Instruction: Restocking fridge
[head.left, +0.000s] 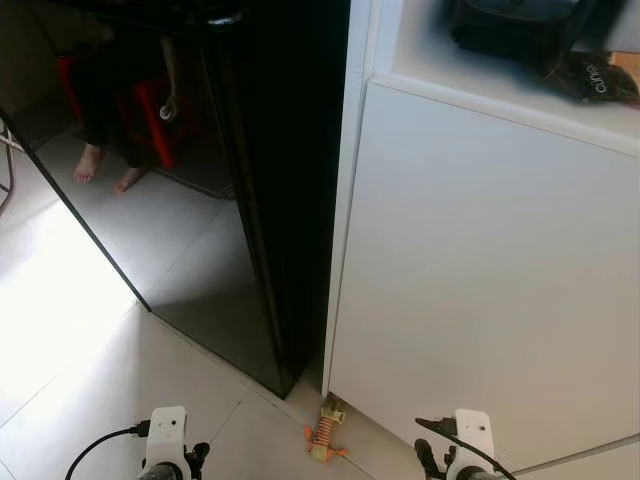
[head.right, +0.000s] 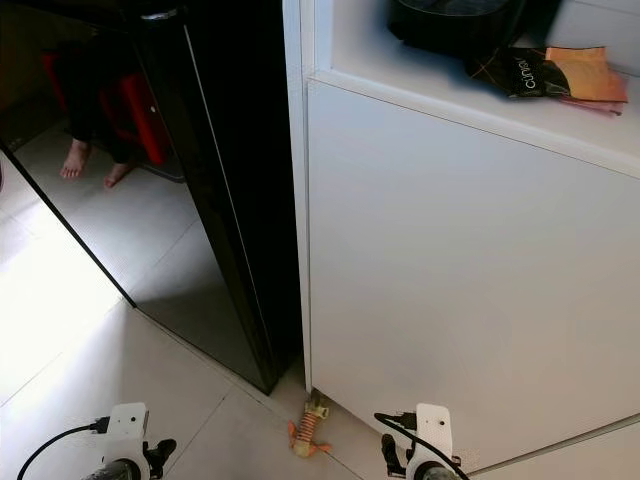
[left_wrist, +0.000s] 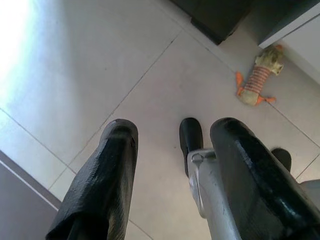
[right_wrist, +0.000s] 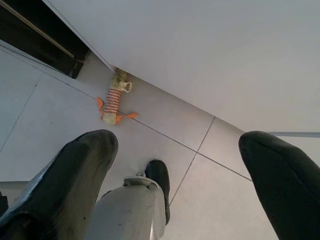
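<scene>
The black glossy fridge (head.left: 255, 190) stands ahead on the left with its door shut; its front mirrors the floor. Both arms hang well above the floor, their white wrist mounts at the lower left (head.left: 166, 432) and lower right (head.left: 470, 436) of the eye views. My left gripper (left_wrist: 172, 131) is open over bare tiles with nothing between its fingers. Wide open and also holding nothing, my right gripper (right_wrist: 180, 142) hangs over the tiles beside the white cabinet.
A tall white cabinet (head.left: 480, 270) adjoins the fridge on the right; a black bag (head.right: 450, 25) and a snack packet (head.right: 550, 72) lie on its top. A small orange striped toy (head.left: 325, 435) lies at the cabinet's foot. The fridge front reflects a seated person's bare feet (head.left: 105, 170).
</scene>
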